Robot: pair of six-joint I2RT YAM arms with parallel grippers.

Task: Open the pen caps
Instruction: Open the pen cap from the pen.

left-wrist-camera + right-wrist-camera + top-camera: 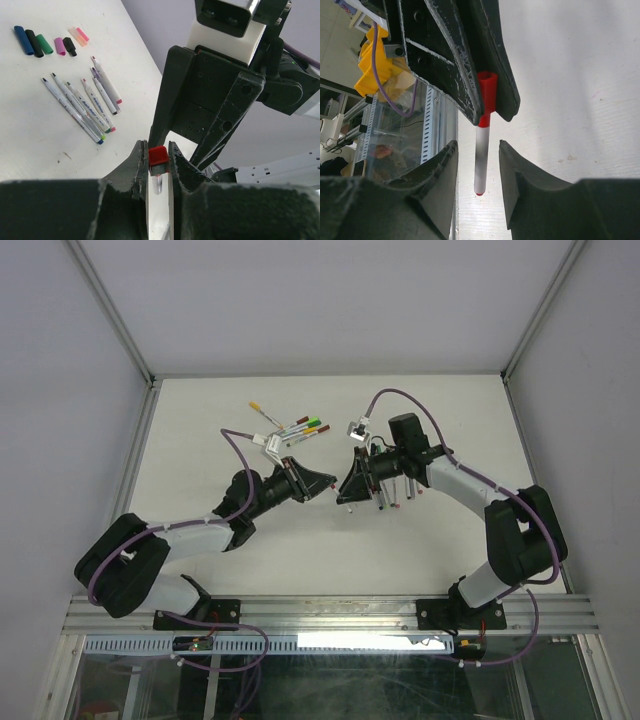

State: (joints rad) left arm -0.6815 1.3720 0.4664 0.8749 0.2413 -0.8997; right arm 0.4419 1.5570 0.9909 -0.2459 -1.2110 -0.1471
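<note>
Marker pens (300,427) lie in a loose bunch on the white table (450,420), beyond and a little left of the red pen cap (158,156). That cap is up in the air over the middle of the table, pinched tight between the fingers of the left gripper (158,150). From where I stand it looks seated on its pen (480,160), whose white barrel sticks out toward the right gripper (478,150). The right gripper's claw stands spread, one finger on each side of the barrel with a sliver of daylight on both sides, so it grips nothing. Right of the red pen cap, by the right arm (470,485), a row of uncapped pens (80,107) lies flat on the table. Near them is a line of loose caps (44,43): blue, black, green, magenta, black and pink.
</note>
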